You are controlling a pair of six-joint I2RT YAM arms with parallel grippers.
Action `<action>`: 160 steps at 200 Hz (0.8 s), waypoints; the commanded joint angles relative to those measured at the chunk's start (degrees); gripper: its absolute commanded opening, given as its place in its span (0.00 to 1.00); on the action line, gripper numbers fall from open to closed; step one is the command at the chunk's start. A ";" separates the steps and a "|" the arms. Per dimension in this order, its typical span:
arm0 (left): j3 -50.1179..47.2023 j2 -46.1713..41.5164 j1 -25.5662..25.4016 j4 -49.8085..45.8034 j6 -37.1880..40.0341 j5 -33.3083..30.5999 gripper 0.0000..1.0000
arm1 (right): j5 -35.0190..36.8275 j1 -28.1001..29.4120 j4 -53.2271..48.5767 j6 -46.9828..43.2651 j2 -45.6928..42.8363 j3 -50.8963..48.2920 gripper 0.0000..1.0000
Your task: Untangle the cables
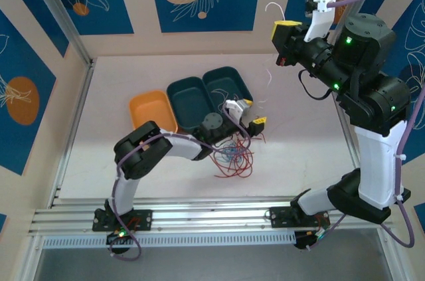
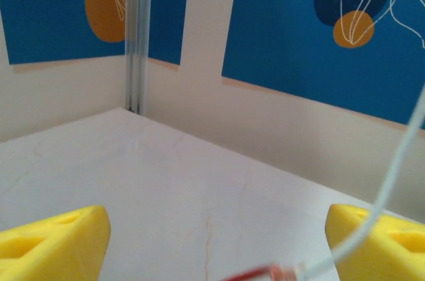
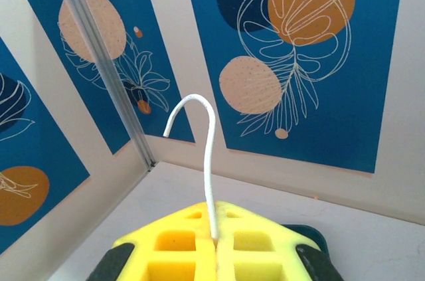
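Pulling the white cable free of the heap looks like the step in hand. The right end effector, high in the upper right of the top view, has its yellow pads pressed together on that strand, w/ the short free end curling up above them. From there the strand drops toward frame centre, where the rest of the cables, red and blue loops, lie knotted on the tabletop just below the teal trays and to the lower right of the orange tray. The left end effector sits low at the heap's upper edge w/ its pads wide apart and nothing btwn them. In its wrist view the white cable runs past the right-hand pad down to a reddish bit at the bottom edge, too blurred to identify. To do this well, the robot should prob. hold the right clamp firm and lift slowly along the strand's line, since a thin wire can slip thru the pads or drag the whole knot up w/ it. The left arm could help by pinning the red and blue loops down, or by closing on the white strand low near the knot to feed it out. Watch for snags: if the heap rises, ease off and re-route rather than tug.
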 commanded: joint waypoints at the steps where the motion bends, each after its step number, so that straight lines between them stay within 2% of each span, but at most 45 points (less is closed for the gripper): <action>1: 3.30 2.61 -0.36 -0.59 0.93 -2.07 0.83 | -2.48 -0.19 0.49 1.19 -0.16 1.72 0.00; 16: 4.92 3.63 -0.38 -1.36 0.66 -2.07 0.77 | -2.86 -0.20 0.47 1.23 -0.21 2.02 0.00; 27: 5.60 4.13 -0.35 -1.76 0.53 -2.11 0.63 | -2.87 -0.21 0.49 1.21 -0.16 2.36 0.00; 39: 5.81 4.49 -0.34 -1.87 -0.04 -2.19 0.43 | -2.69 -0.21 0.50 1.12 -0.29 2.56 0.00; 55: 5.44 4.74 -0.21 -2.36 -0.74 -2.20 0.26 | -2.16 -0.28 0.54 0.90 -0.38 2.86 0.00; 65: 5.03 4.75 -0.14 -2.39 -1.07 -2.19 0.19 | -1.84 -0.31 0.48 0.53 -0.33 3.39 0.00; 103: 3.09 4.68 -0.10 -2.20 -2.18 -1.43 0.06 | 0.00 -0.56 -0.36 -1.68 1.16 9.24 0.00; 160: 1.67 5.10 -0.09 -1.95 -3.07 -1.23 0.01 | 2.34 -0.52 8.57 -5.06 -3.31 6.76 0.00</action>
